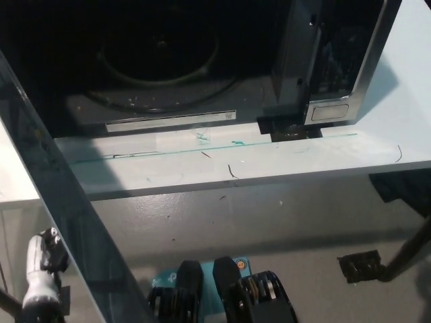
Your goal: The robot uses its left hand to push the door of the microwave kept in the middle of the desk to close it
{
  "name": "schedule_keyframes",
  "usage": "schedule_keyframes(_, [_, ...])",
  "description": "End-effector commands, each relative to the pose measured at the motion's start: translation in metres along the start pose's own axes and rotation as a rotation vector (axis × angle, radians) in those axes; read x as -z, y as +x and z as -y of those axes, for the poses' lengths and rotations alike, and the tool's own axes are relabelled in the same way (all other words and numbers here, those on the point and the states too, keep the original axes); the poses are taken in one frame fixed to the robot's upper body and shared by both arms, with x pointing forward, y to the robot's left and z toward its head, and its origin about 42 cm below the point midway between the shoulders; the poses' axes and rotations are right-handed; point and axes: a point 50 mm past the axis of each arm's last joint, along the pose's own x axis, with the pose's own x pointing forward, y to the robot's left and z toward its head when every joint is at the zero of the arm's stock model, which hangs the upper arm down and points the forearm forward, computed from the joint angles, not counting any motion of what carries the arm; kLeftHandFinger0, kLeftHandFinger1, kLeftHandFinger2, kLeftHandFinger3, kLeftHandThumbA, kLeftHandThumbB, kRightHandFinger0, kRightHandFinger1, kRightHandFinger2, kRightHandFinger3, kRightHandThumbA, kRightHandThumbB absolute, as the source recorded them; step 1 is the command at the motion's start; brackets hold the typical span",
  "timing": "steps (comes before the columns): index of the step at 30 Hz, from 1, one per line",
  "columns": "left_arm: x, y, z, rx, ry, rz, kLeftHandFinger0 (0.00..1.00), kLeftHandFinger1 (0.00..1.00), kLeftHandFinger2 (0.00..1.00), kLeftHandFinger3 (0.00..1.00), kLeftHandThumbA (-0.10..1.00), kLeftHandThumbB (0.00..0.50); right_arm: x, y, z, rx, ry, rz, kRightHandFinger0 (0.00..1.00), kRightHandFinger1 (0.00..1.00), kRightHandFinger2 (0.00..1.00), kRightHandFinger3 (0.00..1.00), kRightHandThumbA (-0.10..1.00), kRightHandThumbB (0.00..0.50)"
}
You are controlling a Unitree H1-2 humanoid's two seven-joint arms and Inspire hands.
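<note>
We see the microwave (168, 74) on the desk (269, 165), its door (60, 208) wide open and sticking out toward us. Our white left hand (42, 269) is low, just beside it; we cannot tell about its fingers. The door looks stiff, smooth, maybe glass, so we push its flat side gently

A lab or workshop — bare grey concrete floor (222, 222), scuffed white desk (283, 165) bearing a microwave (202, 67).
</note>
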Motion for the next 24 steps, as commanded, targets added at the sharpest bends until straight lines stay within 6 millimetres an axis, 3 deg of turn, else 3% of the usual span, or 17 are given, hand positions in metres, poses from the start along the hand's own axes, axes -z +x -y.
schedule_keyframes(1, [-0.002, -0.041, -0.012, -0.06, -0.077, 0.077, 0.0, 0.01, 0.16, 0.33, -0.1, 0.073, -0.023, 0.01, 0.012, 0.043, 0.04, 0.08, 0.56, 0.54, 0.54, 0.59, -0.04, 0.112])
schedule_keyframes(2, [-0.003, -0.045, -0.015, -0.064, -0.094, 0.092, 0.0, 0.0, 0.12, 0.28, -0.1, 0.113, -0.024, 0.01, 0.013, 0.041, 0.048, 0.082, 0.54, 0.52, 0.52, 0.58, -0.05, 0.113])
schedule_keyframes(4, [-0.007, -0.057, -0.024, -0.079, -0.09, 0.167, 0.0, 0.0, 0.06, 0.23, -0.1, 0.122, -0.024, 0.011, 0.014, 0.045, 0.059, 0.076, 0.52, 0.5, 0.51, 0.59, -0.06, 0.117])
schedule_keyframes(6, [-0.012, -0.072, -0.034, -0.105, -0.033, 0.24, 0.0, 0.0, 0.1, 0.22, -0.1, 0.104, -0.023, 0.01, 0.015, 0.048, 0.056, 0.075, 0.53, 0.52, 0.53, 0.6, -0.06, 0.117])
schedule_keyframes(8, [-0.022, -0.087, -0.043, -0.132, -0.022, 0.26, 0.0, 0.0, 0.08, 0.18, -0.1, 0.139, -0.022, 0.011, 0.016, 0.04, 0.035, 0.072, 0.57, 0.55, 0.57, 0.6, -0.01, 0.116])
schedule_keyframes(9, [-0.038, -0.105, -0.05, -0.124, 0.057, 0.283, 0.03, 0.03, 0.12, 0.18, -0.06, 0.112, -0.022, 0.01, 0.016, 0.037, -0.005, 0.069, 0.61, 0.61, 0.63, 0.61, 0.05, 0.128])
schedule_keyframes(10, [-0.041, -0.108, -0.052, -0.116, 0.06, 0.285, 0.04, 0.03, 0.13, 0.18, -0.03, 0.112, -0.022, 0.01, 0.016, 0.037, -0.012, 0.07, 0.62, 0.61, 0.64, 0.61, 0.06, 0.13])
schedule_keyframes(11, [-0.05, -0.115, -0.067, -0.007, 0.18, 0.381, 0.06, 0.06, 0.18, 0.32, -0.01, 0.01, -0.023, 0.009, 0.016, 0.039, -0.025, 0.079, 0.62, 0.62, 0.63, 0.6, 0.03, 0.123])
schedule_keyframes(12, [-0.054, -0.113, -0.072, 0.051, 0.234, 0.446, 0.06, 0.07, 0.2, 0.36, 0.0, 0.0, -0.023, 0.008, 0.018, 0.042, -0.026, 0.09, 0.62, 0.61, 0.63, 0.6, 0.02, 0.118])
schedule_keyframes(13, [-0.057, -0.112, -0.073, 0.035, 0.208, 0.49, 0.01, 0.01, 0.08, 0.3, -0.01, 0.063, -0.022, 0.008, 0.018, 0.039, -0.027, 0.092, 0.61, 0.61, 0.63, 0.61, 0.0, 0.1])
schedule_keyframes(14, [-0.06, -0.112, -0.074, 0.014, 0.176, 0.543, 0.0, 0.0, 0.04, 0.28, -0.02, 0.076, -0.021, 0.008, 0.019, 0.035, -0.03, 0.093, 0.6, 0.6, 0.62, 0.61, -0.01, 0.1])
schedule_keyframes(16, [-0.086, -0.111, -0.062, -0.007, 0.171, 0.704, 0.0, 0.0, 0.0, 0.23, -0.1, 0.062, -0.017, 0.006, 0.021, 0.015, -0.018, 0.094, 0.58, 0.57, 0.59, 0.62, -0.03, 0.076])
schedule_keyframes(17, [-0.09, -0.111, -0.06, -0.013, 0.176, 0.72, 0.0, 0.0, 0.0, 0.22, -0.1, 0.066, -0.017, 0.006, 0.021, 0.015, -0.015, 0.093, 0.57, 0.56, 0.59, 0.62, -0.04, 0.074])
schedule_keyframes(18, [-0.094, -0.111, -0.058, -0.011, 0.177, 0.734, 0.0, 0.0, 0.01, 0.22, -0.08, 0.064, -0.017, 0.006, 0.021, 0.018, -0.005, 0.089, 0.49, 0.51, 0.55, 0.61, -0.06, 0.095])
schedule_keyframes(19, [-0.12, -0.112, -0.044, 0.03, 0.118, 0.83, 0.0, 0.0, 0.02, 0.24, -0.07, 0.071, -0.016, 0.006, 0.021, 0.026, 0.007, 0.086, 0.49, 0.5, 0.52, 0.57, -0.07, 0.112])
schedule_keyframes(21, [-0.135, -0.114, -0.037, 0.056, 0.11, 0.885, 0.0, 0.0, 0.04, 0.24, -0.02, 0.074, -0.015, 0.005, 0.018, 0.034, 0.031, 0.078, 0.47, 0.48, 0.49, 0.55, -0.1, 0.138])
schedule_keyframes(24, [-0.164, -0.118, -0.018, 0.16, 0.075, 0.963, 0.0, 0.0, 0.04, 0.23, -0.01, 0.064, -0.014, 0.005, 0.02, 0.038, 0.018, 0.077, 0.44, 0.45, 0.48, 0.54, -0.1, 0.137])
